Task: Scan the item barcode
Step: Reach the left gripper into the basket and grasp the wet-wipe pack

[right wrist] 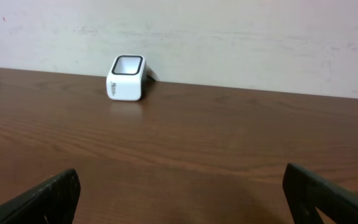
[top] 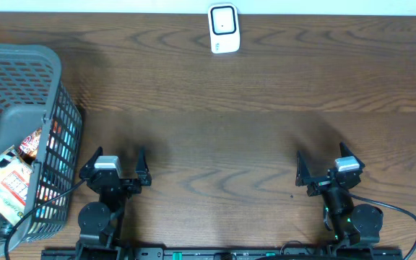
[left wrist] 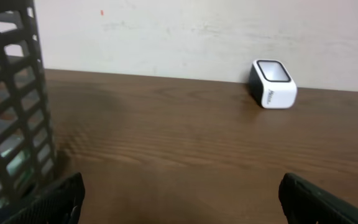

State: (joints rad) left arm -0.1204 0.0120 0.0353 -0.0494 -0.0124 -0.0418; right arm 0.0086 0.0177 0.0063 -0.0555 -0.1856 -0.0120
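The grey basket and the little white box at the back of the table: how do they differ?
The grey basket is big with slatted walls; the white box is small and solid. The basket stands at the left edge of the table; the box sits midway along the far edge. The basket holds colourful packets; the box holds nothing and shows a dark-rimmed window. Both rest on the wooden table.
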